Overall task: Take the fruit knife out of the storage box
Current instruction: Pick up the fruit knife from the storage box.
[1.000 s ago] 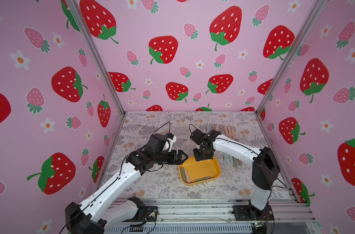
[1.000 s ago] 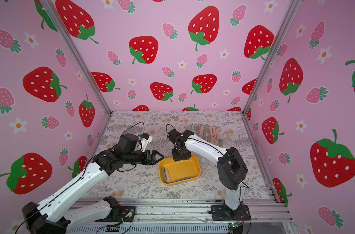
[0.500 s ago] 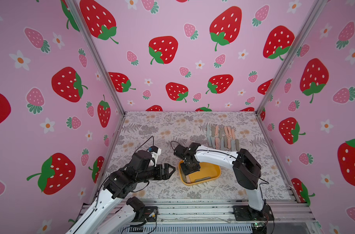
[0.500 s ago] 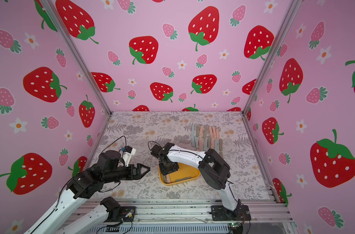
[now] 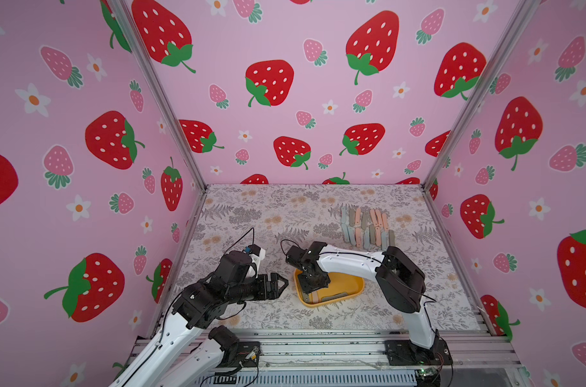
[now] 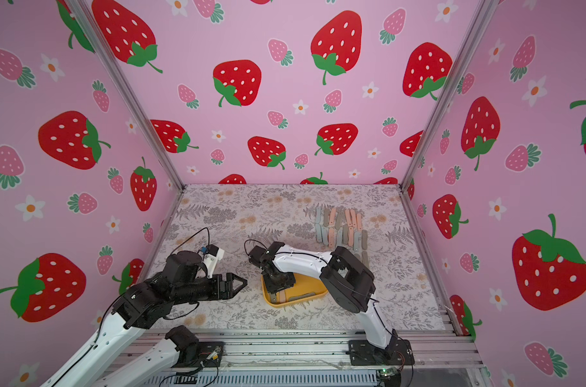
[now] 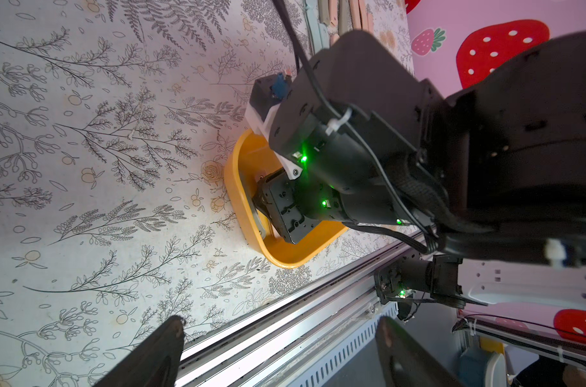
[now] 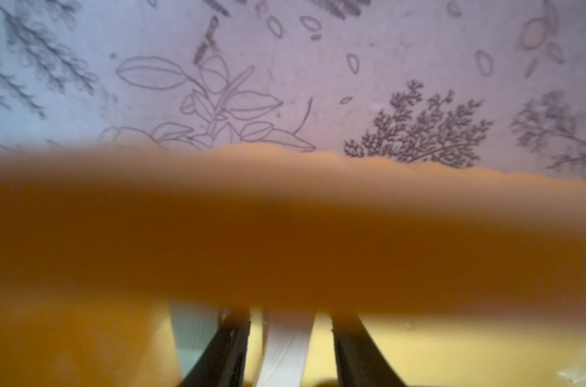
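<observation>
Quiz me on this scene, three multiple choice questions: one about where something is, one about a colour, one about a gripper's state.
1. Where is the right gripper? A raised high in the air; B down inside the storage box; C folded back at its base.
2. What colour is the storage box? A blue; B green; C yellow-orange.
3. How is the left gripper? A open and empty; B shut on a knife; C shut on the box rim.
Answers: B, its fingers sit below the box rim; C, its walls and floor show that colour; A, its fingers stand wide apart with nothing between.
</observation>
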`<state>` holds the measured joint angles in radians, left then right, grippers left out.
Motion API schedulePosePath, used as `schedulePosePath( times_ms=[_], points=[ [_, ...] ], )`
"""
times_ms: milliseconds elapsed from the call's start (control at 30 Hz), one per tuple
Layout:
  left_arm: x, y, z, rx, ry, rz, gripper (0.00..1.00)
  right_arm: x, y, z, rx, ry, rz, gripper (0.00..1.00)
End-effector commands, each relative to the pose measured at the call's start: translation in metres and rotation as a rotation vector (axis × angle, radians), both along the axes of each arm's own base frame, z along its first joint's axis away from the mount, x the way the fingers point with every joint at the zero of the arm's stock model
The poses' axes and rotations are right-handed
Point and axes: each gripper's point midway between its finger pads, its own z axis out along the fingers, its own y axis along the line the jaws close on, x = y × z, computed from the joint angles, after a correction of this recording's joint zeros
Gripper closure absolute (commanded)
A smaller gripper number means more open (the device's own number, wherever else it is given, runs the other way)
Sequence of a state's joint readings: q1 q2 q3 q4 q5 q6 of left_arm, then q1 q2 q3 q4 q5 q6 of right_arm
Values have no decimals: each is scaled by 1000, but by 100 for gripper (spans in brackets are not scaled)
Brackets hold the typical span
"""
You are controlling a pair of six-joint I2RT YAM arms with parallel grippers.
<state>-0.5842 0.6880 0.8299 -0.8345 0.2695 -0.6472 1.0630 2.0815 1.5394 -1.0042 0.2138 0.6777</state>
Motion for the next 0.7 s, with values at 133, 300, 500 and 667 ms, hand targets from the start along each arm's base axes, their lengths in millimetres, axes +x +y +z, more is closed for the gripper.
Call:
schedulePosePath(
  times_ms=[133,300,500,667],
  points=[
    [3,1,-1,2,-6,14,10,-6,-35,-26,-113,44,-49,77],
    [6,-1,1,-5,-12,13,10,1,-37,-9,-85,4,-56,83],
    [17,-13,4,-15,-15,-13,10,13,-46,23,-44,-54,-83,84],
    [31,-29,7,-30,-19,-45,10,24,-59,52,-9,-96,-115,83]
  ],
)
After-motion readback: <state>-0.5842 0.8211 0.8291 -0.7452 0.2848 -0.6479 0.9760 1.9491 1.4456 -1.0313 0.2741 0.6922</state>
